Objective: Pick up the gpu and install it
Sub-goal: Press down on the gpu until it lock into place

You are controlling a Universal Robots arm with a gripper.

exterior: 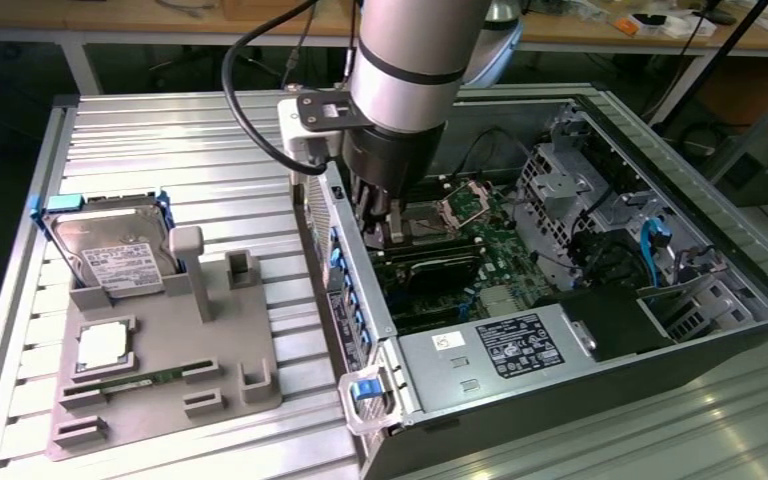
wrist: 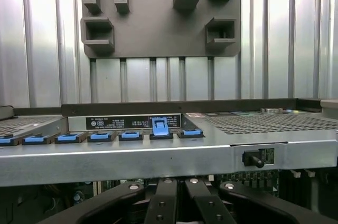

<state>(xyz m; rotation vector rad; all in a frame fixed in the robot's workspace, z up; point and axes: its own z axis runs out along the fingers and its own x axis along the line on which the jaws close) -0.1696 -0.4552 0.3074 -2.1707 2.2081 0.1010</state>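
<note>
The gripper, fingers pressed together, reaches into the open computer case beside its rear wall. It pinches no gpu. The grey holder tray carries none.

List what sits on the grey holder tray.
On the grey holder tray: a silver hard drive, a square chip, a memory stick. Other slots look empty.

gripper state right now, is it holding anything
gripper: shut, down inside the open black computer case; it holds nothing.
</note>
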